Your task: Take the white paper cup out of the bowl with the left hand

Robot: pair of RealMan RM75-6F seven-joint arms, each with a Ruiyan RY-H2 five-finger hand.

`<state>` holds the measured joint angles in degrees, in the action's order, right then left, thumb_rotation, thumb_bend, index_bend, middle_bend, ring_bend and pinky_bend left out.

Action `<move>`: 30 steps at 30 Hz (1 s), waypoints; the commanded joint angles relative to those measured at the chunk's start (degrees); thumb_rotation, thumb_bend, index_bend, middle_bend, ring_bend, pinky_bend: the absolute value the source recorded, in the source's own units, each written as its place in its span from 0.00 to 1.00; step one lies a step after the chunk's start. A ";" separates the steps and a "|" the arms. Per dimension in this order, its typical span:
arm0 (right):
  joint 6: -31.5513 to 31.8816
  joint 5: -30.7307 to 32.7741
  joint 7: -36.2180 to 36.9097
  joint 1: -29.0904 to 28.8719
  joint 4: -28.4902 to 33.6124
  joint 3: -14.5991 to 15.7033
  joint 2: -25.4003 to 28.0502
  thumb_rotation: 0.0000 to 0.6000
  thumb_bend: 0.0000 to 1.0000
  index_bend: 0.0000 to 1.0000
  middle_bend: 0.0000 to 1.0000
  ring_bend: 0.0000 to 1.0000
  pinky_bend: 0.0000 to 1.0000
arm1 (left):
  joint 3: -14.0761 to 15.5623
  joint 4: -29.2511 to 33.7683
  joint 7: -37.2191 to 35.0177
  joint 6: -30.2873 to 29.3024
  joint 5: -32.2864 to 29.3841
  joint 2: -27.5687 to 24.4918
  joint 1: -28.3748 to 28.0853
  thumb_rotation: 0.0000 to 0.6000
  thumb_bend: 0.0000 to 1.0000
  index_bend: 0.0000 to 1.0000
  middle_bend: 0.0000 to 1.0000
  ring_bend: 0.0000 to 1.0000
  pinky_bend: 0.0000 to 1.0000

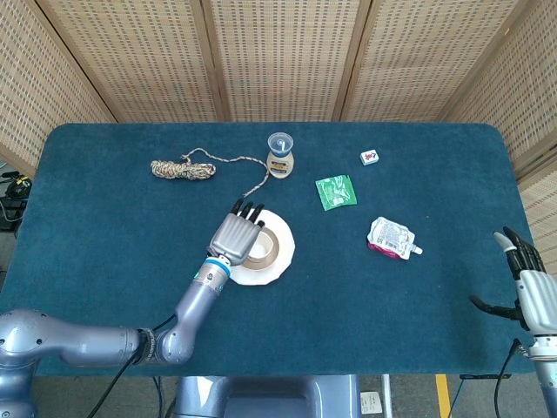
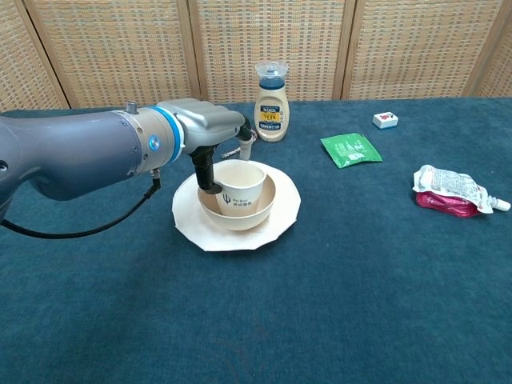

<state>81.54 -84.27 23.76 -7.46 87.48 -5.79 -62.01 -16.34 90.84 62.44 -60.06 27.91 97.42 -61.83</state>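
The white paper cup point(image 2: 242, 188) stands in a beige bowl point(image 2: 258, 213) on a white plate point(image 2: 282, 222) near the table's middle. My left hand point(image 2: 205, 128) hovers over the bowl's left side. Its fingers bend down behind the cup's far rim, and its thumb point(image 2: 206, 173) points down against the cup's left wall. From the head view the left hand point(image 1: 237, 233) covers the left part of the cup point(image 1: 260, 248) and bowl. My right hand point(image 1: 533, 292) is at the table's near right corner, fingers spread, holding nothing.
A mayonnaise bottle point(image 2: 272, 102) stands just behind the plate, with a coil of rope point(image 1: 183, 168) to its left. A green packet point(image 2: 350, 149), a small white tile point(image 2: 385, 120) and a red-and-white pouch point(image 2: 452, 192) lie to the right.
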 commanded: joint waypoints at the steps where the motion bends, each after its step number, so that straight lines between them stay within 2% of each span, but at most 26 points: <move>1: 0.13 -0.02 0.13 0.07 -0.12 -0.05 0.02 1.00 0.06 0.00 0.00 0.00 0.00 | 0.35 0.29 -0.67 -0.43 0.21 -0.17 -0.10 1.00 0.37 0.43 0.00 0.00 0.00; 4: 0.04 -0.06 0.15 0.06 -0.20 -0.01 0.00 1.00 0.06 0.00 0.00 0.00 0.00 | 0.57 1.42 -2.11 -1.10 0.95 -1.22 0.33 1.00 0.37 0.44 0.00 0.00 0.00; 9: 0.79 -0.63 0.05 0.16 -0.31 -0.08 -0.19 1.00 0.06 0.00 0.00 0.00 0.00 | -0.31 6.13 -6.29 -3.00 4.09 -6.00 2.26 1.00 0.37 0.43 0.00 0.00 0.00; 15: 0.51 -0.27 -1.26 0.14 -0.28 -0.04 -0.54 1.00 0.06 0.00 0.00 0.00 0.00 | -0.77 15.36 -12.74 -6.11 10.69 -15.85 7.13 1.00 0.37 0.42 0.00 0.00 0.00; 19: 0.45 -0.24 -2.32 0.08 -0.12 -0.02 -0.77 1.00 0.06 0.00 0.00 0.00 0.00 | 2.00 19.82 -17.17 -7.78 15.55 -22.56 12.04 1.00 0.36 0.41 0.00 0.00 0.00; 23: 0.49 -0.49 -3.52 0.03 0.02 0.13 -1.11 1.00 0.06 0.00 0.00 0.00 0.00 | 5.32 20.01 -21.46 -8.64 19.57 -25.82 16.20 1.00 0.36 0.36 0.00 0.00 0.00; 26: 0.52 -0.94 -5.08 -0.03 0.37 0.43 -1.55 1.00 0.06 0.00 0.00 0.00 0.00 | 9.09 17.88 -26.62 -8.45 23.91 -26.98 20.02 1.00 0.36 0.36 0.00 0.00 0.00; 30: 0.36 -1.24 -7.09 -0.14 0.59 0.76 -2.17 1.00 0.06 0.00 0.00 0.00 0.00 | 12.68 12.22 -32.58 -8.28 28.59 -25.62 23.64 1.00 0.36 0.36 0.00 0.00 0.00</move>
<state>82.00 -85.36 17.32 -7.54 87.95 -5.21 -63.87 -6.53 107.03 33.80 -68.32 53.65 71.29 -40.65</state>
